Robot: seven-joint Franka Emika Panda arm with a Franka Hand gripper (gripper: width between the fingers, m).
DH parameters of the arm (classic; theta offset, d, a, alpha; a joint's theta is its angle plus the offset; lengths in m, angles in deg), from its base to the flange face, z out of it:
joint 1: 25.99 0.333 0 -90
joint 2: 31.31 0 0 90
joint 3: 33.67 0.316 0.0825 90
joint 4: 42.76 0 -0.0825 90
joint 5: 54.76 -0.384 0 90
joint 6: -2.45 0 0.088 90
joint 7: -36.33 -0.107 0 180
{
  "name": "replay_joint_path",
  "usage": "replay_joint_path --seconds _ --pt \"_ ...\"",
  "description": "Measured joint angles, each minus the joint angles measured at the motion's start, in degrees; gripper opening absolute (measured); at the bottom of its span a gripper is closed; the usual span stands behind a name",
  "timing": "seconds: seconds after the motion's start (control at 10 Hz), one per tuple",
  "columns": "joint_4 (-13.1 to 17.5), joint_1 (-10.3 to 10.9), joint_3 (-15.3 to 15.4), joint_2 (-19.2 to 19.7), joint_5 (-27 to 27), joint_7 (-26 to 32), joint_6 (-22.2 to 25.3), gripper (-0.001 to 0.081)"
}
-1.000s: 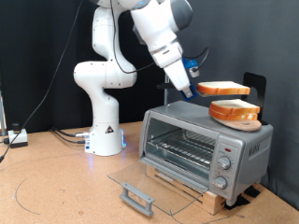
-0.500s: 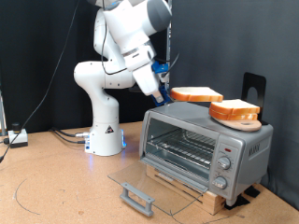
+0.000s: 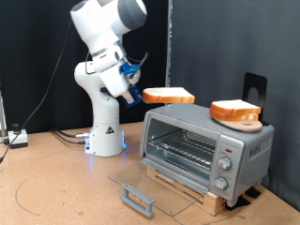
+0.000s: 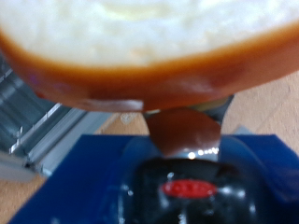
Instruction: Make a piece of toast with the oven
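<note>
The gripper has carried the piece of toast, resting on a spatula, left off the oven top, its door already open.

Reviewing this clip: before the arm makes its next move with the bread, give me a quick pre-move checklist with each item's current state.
1. Grip on the spatula under the piece of toast: ok. The gripper holds it with the toast lying on it, roughly level, in the air.
2. Oven door open: ok. The glass door lies flat in front with its handle outward.
3. Rack free: ok as far as the exterior view shows; nothing sits on the wire rack.
4. Toast clear of the oven: ok. It hangs above the oven's top corner on the exterior view's left, not touching.
5. Two more slices on the wooden dish atop the oven: ok, apart from the slice on the spatula.
6. Grip depth: cannot tell; the wrist view is filled by crust.
</note>
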Motion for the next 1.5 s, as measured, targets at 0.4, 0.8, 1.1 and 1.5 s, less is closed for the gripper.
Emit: replay_joint_path --seconds 0.4,0.8,1.1,1.5 --pt "0.69 -2.50 -3.73 0.75 3.41 3.19 3.09 0.0392" --pt "-4.51 -3.00 -4.29 1.38 7.41 15.77 -0.83 0.0392" --pt "-7.55 -3.93 -4.21 5.58 10.64 16.63 -9.26 0.0392" --pt "-7.75 -3.15 -2.86 12.50 10.70 18.59 -16.85 0.0392"
